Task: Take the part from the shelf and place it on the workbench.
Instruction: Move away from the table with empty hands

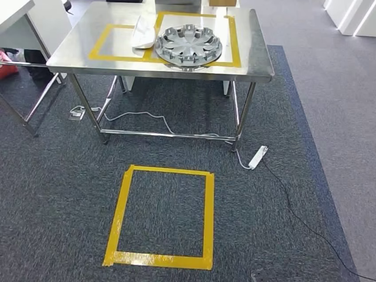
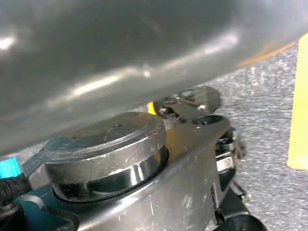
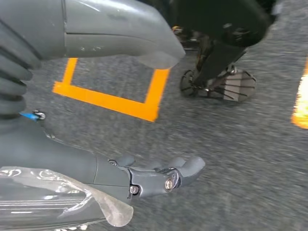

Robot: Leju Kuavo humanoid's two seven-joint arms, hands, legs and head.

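On workbench point(image 1: 252, 61), a hubcap point(image 1: 188, 44); right robot hand point(image 3: 145, 175) seemingly spread; left robot hand point(image 2: 188, 144) unclear.

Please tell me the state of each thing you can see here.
Wheel cover: lying flat on the workbench, inside the taped rectangle.
White part: lying on the workbench, touching the wheel cover's edge.
Power strip: on the carpet, cable attached.
Right hand: holding nothing, fingers extended over the carpet.

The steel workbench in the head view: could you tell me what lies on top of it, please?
On the workbench, a grey wheel cover lies flat inside a yellow tape outline, with a white curved part beside it, overlapping its edge. The tabletop beneath both is hidden.
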